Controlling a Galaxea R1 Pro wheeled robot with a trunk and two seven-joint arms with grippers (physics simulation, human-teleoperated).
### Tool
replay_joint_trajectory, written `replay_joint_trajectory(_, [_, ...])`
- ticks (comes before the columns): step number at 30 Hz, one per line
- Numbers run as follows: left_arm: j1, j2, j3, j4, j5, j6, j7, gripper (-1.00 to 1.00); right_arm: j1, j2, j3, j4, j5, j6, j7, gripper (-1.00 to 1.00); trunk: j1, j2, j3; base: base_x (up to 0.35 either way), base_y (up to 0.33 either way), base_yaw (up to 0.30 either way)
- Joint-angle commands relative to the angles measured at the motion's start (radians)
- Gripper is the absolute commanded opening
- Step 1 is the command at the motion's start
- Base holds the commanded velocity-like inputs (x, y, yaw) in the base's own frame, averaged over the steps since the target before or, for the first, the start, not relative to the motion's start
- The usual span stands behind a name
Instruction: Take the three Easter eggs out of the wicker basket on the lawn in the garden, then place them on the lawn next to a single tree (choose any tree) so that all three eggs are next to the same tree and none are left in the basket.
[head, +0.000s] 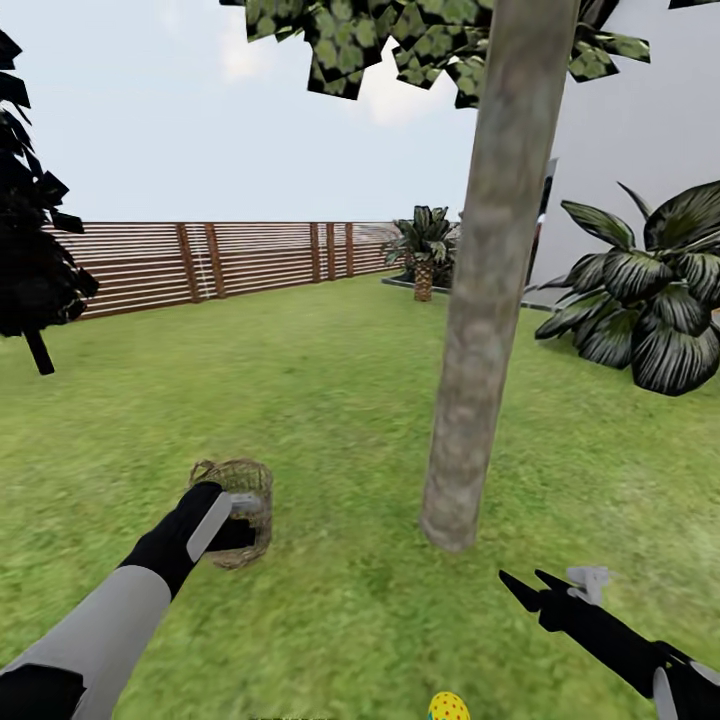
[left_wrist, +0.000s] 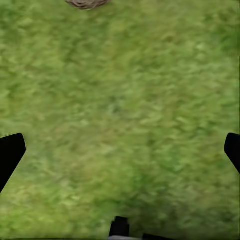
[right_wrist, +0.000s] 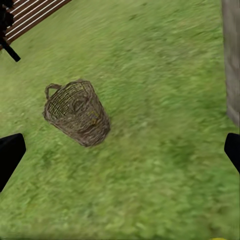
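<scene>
The left pincer (head: 238, 520) hangs open a little short of the wicker basket (head: 238, 490), and should dip inside for an egg next.

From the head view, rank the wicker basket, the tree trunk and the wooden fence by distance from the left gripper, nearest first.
1. Wicker basket: a little beyond the left gripper, on the lawn.
2. Tree trunk: to the gripper's right, rising from the grass.
3. Wooden fence: far back along the garden's edge.

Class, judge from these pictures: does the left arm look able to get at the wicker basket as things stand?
Probably yes. The left gripper sits a little short of the wicker basket, fingers open, and bare lawn surrounds it. They do not touch yet.
</scene>
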Motion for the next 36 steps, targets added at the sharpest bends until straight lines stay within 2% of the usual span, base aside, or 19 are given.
replay_joint_trajectory(1, [-0.001, 0.001, -0.006, -0.001, 0.01, 0.002, 0.009, 1.0, -0.001, 0.0, -0.002, -0.001, 0.003, 0.007, 0.006, 1.0, -0.004, 0.006, 0.001, 0.0, 0.0, 0.274])
replay_joint_trajectory(36, [-0.001, 0.001, -0.007, -0.002, 0.01, 0.002, 0.01, 1.0, 0.0, 0.0, 0.033, 0.018, 0.005, 0.007, 0.003, 1.0, -0.138, 0.251, 0.095, 0.0, 0.0, 0.274])
